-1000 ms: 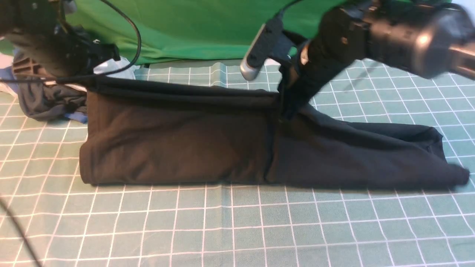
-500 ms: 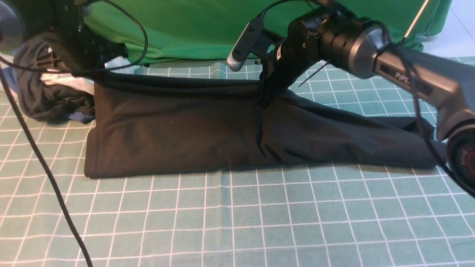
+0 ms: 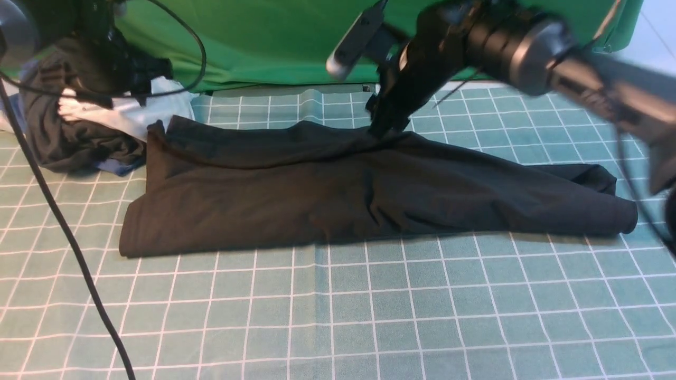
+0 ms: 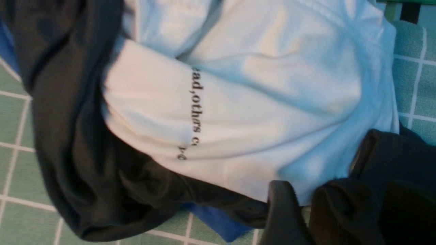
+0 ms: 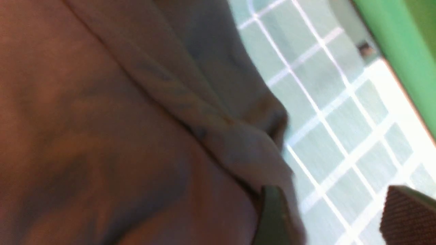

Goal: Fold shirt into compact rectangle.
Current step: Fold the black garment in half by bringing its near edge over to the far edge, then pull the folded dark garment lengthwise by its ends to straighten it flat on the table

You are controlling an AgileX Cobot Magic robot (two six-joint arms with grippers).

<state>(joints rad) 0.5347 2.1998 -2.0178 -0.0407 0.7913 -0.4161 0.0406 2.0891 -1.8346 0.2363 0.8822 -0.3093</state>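
The black shirt [image 3: 338, 195] lies folded into a long band across the grid mat, its far edge slumped in soft ridges. Its left far corner [image 3: 156, 129] stands up in a small peak just below my left gripper [image 3: 142, 89]. In the left wrist view my left gripper [image 4: 344, 217] has its fingers [image 4: 282, 214] apart, with a loose black fold of the shirt [image 4: 374, 153] lying between them. My right gripper [image 3: 388, 124] hovers at the middle of the shirt's far edge. It is open in the right wrist view [image 5: 335, 214], bare mat between its pads [image 5: 408, 214], the shirt [image 5: 119, 136] beside it.
A heap of dark grey, white and blue clothes [image 3: 79, 132] sits at the mat's far left, right under my left wrist; its white printed garment [image 4: 238, 85] fills that view. A green backdrop [image 3: 274, 42] hangs behind. A black cable [image 3: 68, 237] trails across the left front.
Both grippers have opened and let go of the shirt's far edge, which was held taut and has dropped slack onto the mat. The right arm has shifted slightly.
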